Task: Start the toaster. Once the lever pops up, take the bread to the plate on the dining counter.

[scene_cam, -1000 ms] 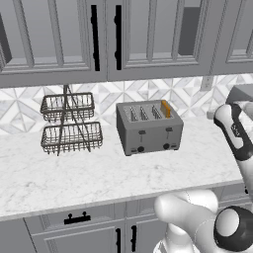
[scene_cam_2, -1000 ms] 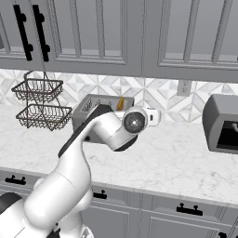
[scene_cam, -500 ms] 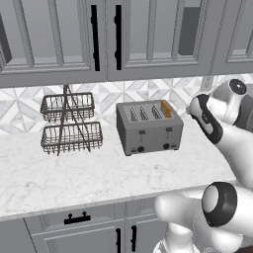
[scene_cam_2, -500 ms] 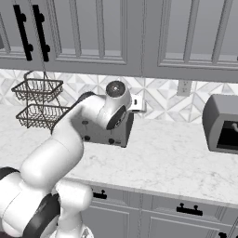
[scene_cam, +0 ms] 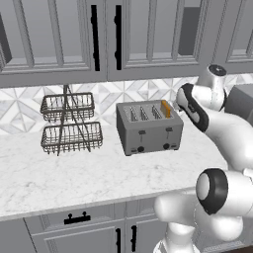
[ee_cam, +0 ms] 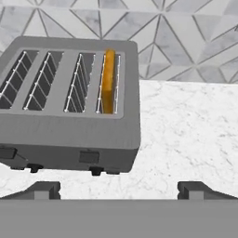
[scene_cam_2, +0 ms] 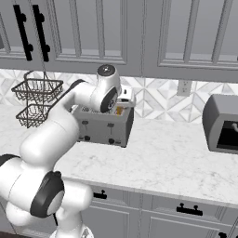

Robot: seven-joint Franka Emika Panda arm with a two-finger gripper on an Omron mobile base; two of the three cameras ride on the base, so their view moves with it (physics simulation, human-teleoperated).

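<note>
The grey four-slot toaster point(scene_cam: 149, 127) stands on the marble worktop against the tiled wall, also seen from the right point(scene_cam_2: 104, 125) and from above point(ee_cam: 69, 116). One slice of bread point(ee_cam: 108, 81) with an orange crust stands in the slot at its right end point(scene_cam: 166, 108). Both black levers point(scene_cam: 142, 132) sit high on the front. My gripper point(ee_cam: 120, 190) is open, its fingertips spread wide with nothing between them. It hovers above and just in front of the toaster's right end point(scene_cam_2: 124, 100), apart from it.
A two-tier wire basket point(scene_cam: 71, 123) stands left of the toaster. A dark boxy appliance point(scene_cam_2: 223, 123) sits on the worktop far to the right. Wall cabinets point(scene_cam: 99, 39) hang close overhead. Bare worktop point(scene_cam_2: 172, 148) lies between toaster and appliance.
The arm has swung up and in from the right, bringing the hand over the toaster's right end. Toaster, bread and levers have stayed put.
</note>
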